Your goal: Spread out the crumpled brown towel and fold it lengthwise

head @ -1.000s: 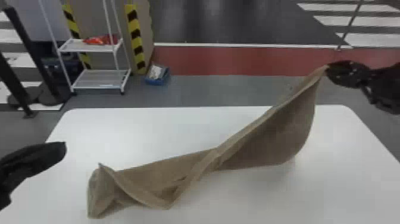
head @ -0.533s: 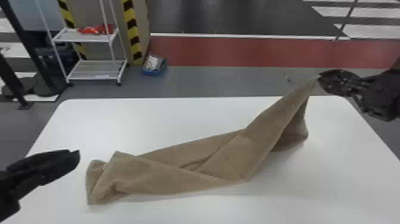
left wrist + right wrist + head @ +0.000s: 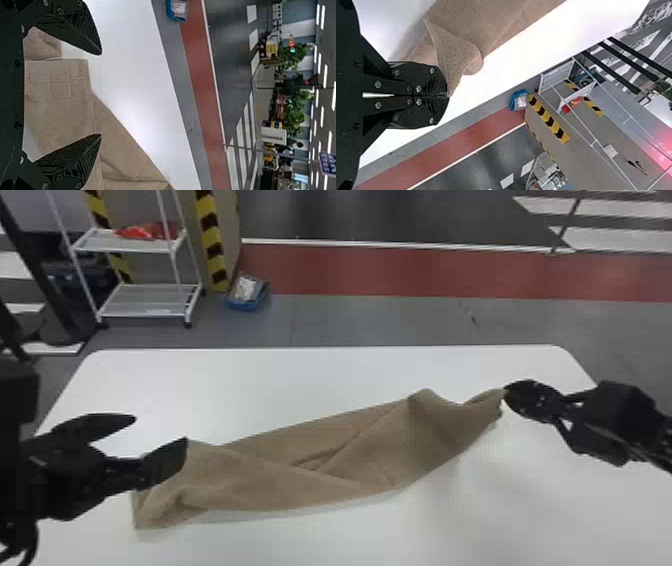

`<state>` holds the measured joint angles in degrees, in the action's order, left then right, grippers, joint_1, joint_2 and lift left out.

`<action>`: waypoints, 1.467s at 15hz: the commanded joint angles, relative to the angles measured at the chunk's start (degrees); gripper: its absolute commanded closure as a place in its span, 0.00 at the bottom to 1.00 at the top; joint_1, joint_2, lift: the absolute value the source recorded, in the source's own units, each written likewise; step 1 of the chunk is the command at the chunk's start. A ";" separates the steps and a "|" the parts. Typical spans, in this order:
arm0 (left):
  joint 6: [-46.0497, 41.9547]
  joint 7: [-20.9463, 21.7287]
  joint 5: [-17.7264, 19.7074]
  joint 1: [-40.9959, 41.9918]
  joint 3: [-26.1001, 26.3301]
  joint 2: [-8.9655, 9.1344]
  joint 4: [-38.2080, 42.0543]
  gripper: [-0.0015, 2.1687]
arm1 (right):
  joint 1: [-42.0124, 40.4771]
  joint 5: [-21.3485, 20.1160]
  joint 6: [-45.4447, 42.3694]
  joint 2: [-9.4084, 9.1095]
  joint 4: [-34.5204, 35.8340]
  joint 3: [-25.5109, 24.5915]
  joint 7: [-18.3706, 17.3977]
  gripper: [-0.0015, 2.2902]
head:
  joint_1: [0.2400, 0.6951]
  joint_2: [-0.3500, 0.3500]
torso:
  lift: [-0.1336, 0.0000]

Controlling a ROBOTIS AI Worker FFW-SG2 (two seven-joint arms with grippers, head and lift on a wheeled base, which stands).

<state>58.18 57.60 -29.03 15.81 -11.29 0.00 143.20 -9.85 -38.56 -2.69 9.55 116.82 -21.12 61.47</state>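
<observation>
Table [image 3: 300, 382] now takes more of towel [image 3: 425, 440]: raised end lowered, left gripper [image 3: 160, 429] moved in beside near end. Likely regrasp, then spread. Towel between grippers, skewed brown strip, overlapped, creased, not flat. Left open, nothing pinched. Right gripper [image 3: 448, 95] clamped on towel corner.
</observation>
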 commanded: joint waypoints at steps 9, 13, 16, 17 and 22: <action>-18.14 27.74 -5.51 -23.46 -0.66 -7.91 -34.83 0.13 | -1.93 -2.22 -1.04 -1.20 0.07 0.73 -0.39 0.70 | 1.00 0.34 | 0.07; -21.83 31.17 -6.12 -26.27 1.01 -11.78 -43.35 0.13 | -2.20 -3.19 -0.34 -1.72 1.12 1.00 -0.39 0.69 | 1.00 0.41 | 0.07; -26.22 31.52 -8.32 -27.59 3.21 -11.87 -48.10 0.13 | -2.37 -4.15 -0.16 -3.04 1.83 2.05 -0.39 0.69 | 1.00 0.42 | 0.07; -27.28 31.52 -9.90 -28.03 4.17 -11.95 -49.42 0.13 | -2.37 -4.42 -0.16 -3.31 2.00 2.31 -0.39 0.69 | 1.00 0.43 | 0.07; -32.20 29.76 -13.86 -28.21 6.37 -11.51 -52.05 0.14 | -3.43 -5.21 0.19 -4.10 3.06 2.75 -0.39 0.69 | 1.00 0.44 | 0.07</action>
<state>26.83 87.74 -41.25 -12.36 -5.64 -11.69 91.67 -12.81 -43.72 -2.67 5.55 119.48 -18.38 61.08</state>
